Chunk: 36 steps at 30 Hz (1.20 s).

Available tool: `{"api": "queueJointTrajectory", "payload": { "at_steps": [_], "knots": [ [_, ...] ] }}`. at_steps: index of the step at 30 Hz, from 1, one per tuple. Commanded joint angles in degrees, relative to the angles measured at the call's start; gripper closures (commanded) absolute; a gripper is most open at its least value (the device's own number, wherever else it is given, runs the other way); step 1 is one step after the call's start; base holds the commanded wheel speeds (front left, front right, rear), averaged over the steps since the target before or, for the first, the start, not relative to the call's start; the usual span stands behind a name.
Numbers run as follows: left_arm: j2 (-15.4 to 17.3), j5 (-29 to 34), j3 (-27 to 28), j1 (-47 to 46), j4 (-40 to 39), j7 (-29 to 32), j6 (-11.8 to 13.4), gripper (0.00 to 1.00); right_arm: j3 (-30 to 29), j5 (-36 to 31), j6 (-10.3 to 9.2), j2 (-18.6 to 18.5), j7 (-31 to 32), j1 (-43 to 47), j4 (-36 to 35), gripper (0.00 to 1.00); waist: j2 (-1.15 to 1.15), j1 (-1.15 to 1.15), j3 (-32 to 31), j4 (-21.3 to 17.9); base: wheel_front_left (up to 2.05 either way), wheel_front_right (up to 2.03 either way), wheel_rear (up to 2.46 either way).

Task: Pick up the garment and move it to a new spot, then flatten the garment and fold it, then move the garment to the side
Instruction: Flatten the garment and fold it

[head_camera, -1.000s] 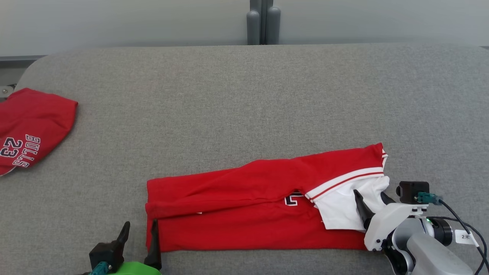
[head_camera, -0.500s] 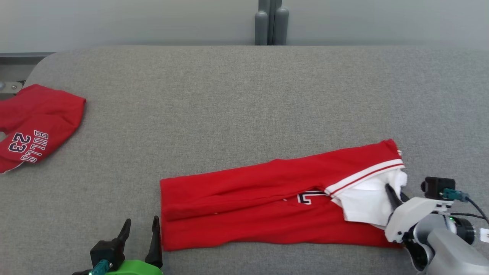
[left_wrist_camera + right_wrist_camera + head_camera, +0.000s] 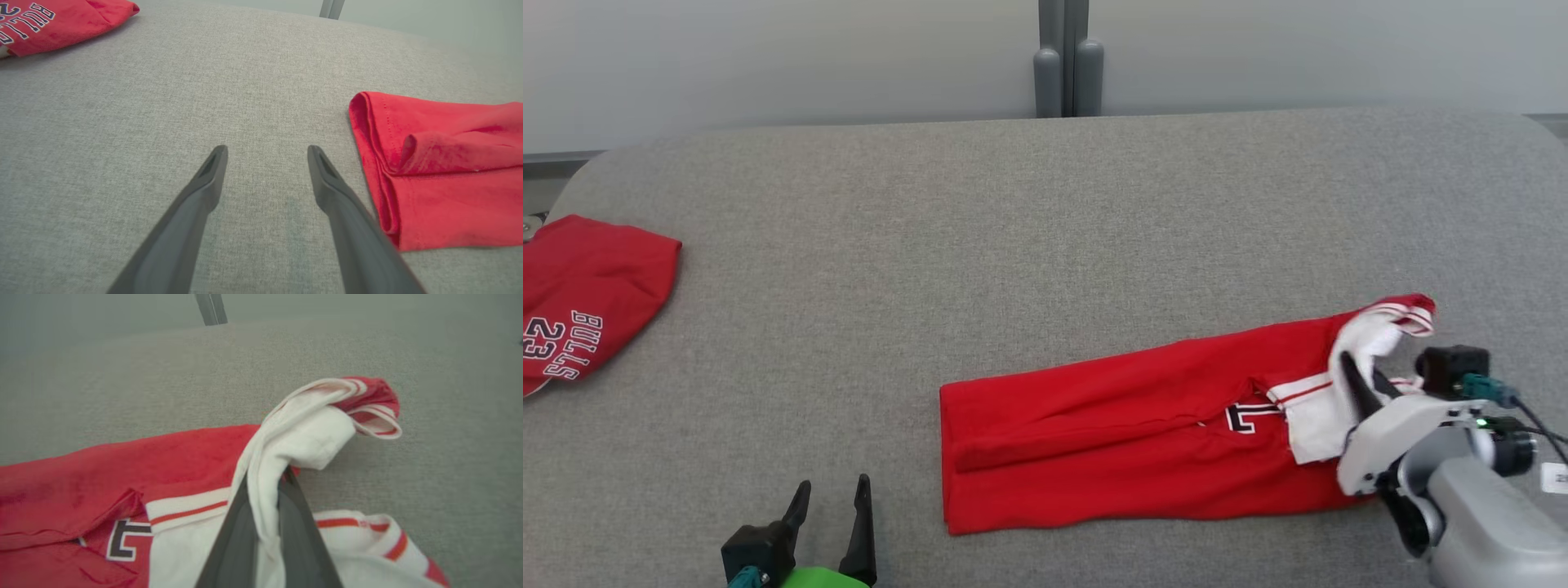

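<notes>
The right gripper [image 3: 1357,371] is pinched shut on the white end [image 3: 310,437] of the folded red shirt [image 3: 1127,441], near right on the grey cushion [image 3: 1013,245]; the left gripper [image 3: 833,483] gapes empty. Pulling by one end could drag the folds apart, or the cloth could slip free

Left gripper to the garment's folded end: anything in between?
Nothing visible. Only bare grey surface lies between the open left gripper and the folded end of the garment, just to its right. The right gripper is shut on the garment's other end.
</notes>
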Motion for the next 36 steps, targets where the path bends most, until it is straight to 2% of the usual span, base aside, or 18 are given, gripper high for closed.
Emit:
{"api": "queueJointTrajectory", "payload": {
  "at_steps": [1,7,13,17,25,26,27,32,36],
  "knots": [
    [0.16,-0.36,-0.31,0.75,0.06,0.01,0.03,0.0,3.12,-0.91,-0.04,1.33,-0.19,1.8,-3.91,1.0,0.0,0.0,-0.82,-0.61,0.0,0.0,0.0],
    [0.17,-0.9,-1.64,0.77,0.36,0.0,-0.28,0.0,11.31,-1.07,-0.04,3.91,1.69,3.02,-14.48,1.0,0.0,0.0,-1.81,-0.16,0.0,0.0,0.0],
    [0.16,-1.71,-4.17,0.19,0.31,0.0,-0.27,0.0,17.35,-0.34,-0.04,7.39,5.5,3.31,-21.18,1.0,0.0,0.0,-1.93,3.77,0.0,0.0,0.0],
    [0.16,-2.15,-5.88,-0.34,0.34,0.0,-0.14,0.0,19.61,-0.99,-0.03,9.93,7.01,2.32,-20.54,1.0,0.0,0.0,-1.42,8.18,0.0,0.0,0.0],
    [0.16,-2.33,-8.65,-0.93,0.47,0.0,-0.2,0.0,20.3,-1.89,-0.02,12.89,6.37,-0.28,-12.67,1.0,0.0,0.0,-0.1,15.27,0.0,0.0,0.0],
    [0.15,-2.46,-8.83,-0.88,0.49,0.0,-0.12,0.0,20.37,-1.55,-0.02,13.46,5.9,-0.69,-11.88,0.57,0.0,0.0,-0.06,15.67,0.0,0.0,0.0],
    [0.15,-2.69,-8.95,-0.62,0.48,0.0,0.14,0.0,20.58,-0.45,-0.02,14.28,4.93,-1.33,-10.9,0.0,0.0,0.0,-0.08,16.0,0.0,0.0,0.0],
    [0.13,-2.72,-7.91,0.19,0.33,0.0,0.71,0.0,19.43,1.41,-0.03,14.59,1.53,-2.37,-10.01,0.0,0.0,0.0,-0.69,14.49,0.0,0.0,0.0],
    [0.15,-2.55,-6.98,0.7,0.01,0.0,0.93,0.0,15.8,2.61,-0.03,12.85,0.08,-1.7,-10.92,0.0,0.0,0.0,-1.64,12.06,0.0,0.0,0.0]
  ]
}}
